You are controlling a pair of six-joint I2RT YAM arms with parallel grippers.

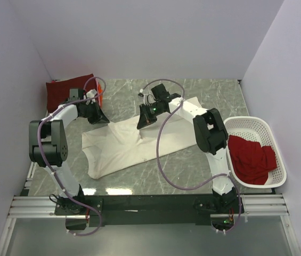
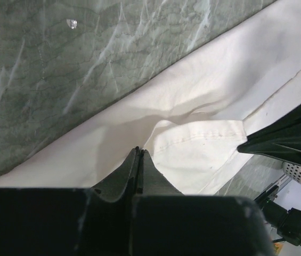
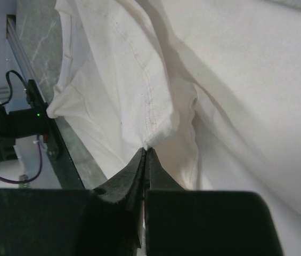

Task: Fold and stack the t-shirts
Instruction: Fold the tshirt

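Cream-white t-shirt (image 1: 134,146) lying spread and rumpled at table centre. Left gripper (image 2: 139,153) pinching its edge at 10 o'clock, jaws closed. Right gripper (image 3: 146,151) clamping a seam fold near 12. Dark maroon shirt (image 1: 67,92) sitting far at 10. Red shirt (image 1: 252,158) waiting in basket (image 1: 279,160) at 3. Folding looking barely begun.

The grey-green marbled desk (image 1: 203,96) carries a cream-white t-shirt (image 1: 118,152) spread across its middle, a dark maroon t-shirt (image 1: 65,92) at far left, and a white lattice basket (image 1: 257,120) at right.
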